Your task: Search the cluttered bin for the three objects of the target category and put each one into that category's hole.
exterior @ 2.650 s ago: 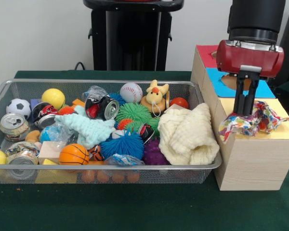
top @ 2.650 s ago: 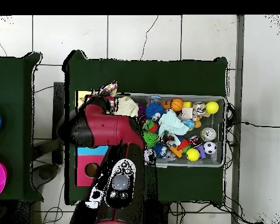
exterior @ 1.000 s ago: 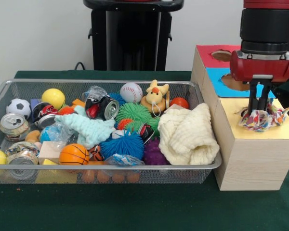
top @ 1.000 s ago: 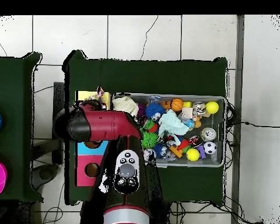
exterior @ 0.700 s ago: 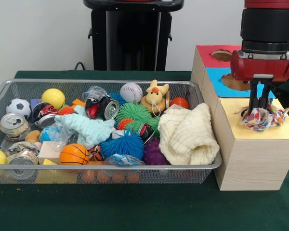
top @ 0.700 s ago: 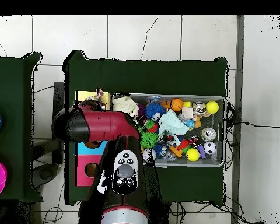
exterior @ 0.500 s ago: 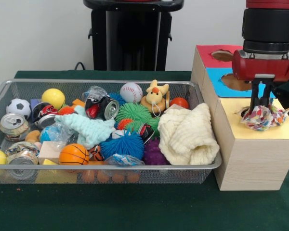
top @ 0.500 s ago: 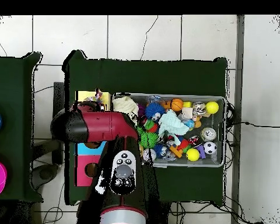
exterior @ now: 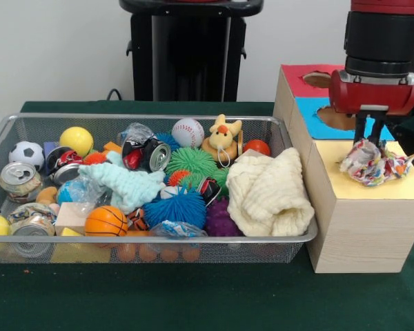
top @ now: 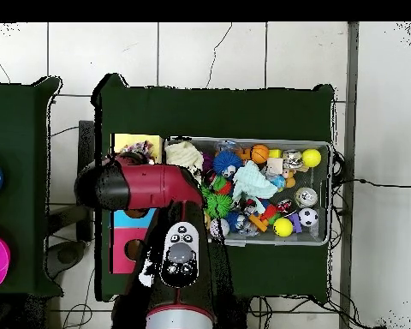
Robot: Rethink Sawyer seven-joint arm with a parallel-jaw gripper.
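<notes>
My gripper hangs over the yellow top of the wooden sorting box, at the right. Its fingers are shut on the top of a multicoloured patterned cloth. The cloth is bunched under the gripper, and its tail lies on the yellow panel, over that panel's hole. In the wire bin lie a cream knitted cloth at the right end and a teal knitted cloth in the middle. From overhead the red arm hides the gripper, and only an edge of the patterned cloth shows.
The bin also holds balls, spiky toys, crushed cans, a plush animal and blocks. Behind the yellow panel the box has a blue panel and a red panel, each with a hole. Green cloth covers the table.
The gripper carried the patterned cloth from the box's front edge back over the yellow panel and lowered it. In the last half second it has risen slightly, and the cloth's bunched top has risen with it.
</notes>
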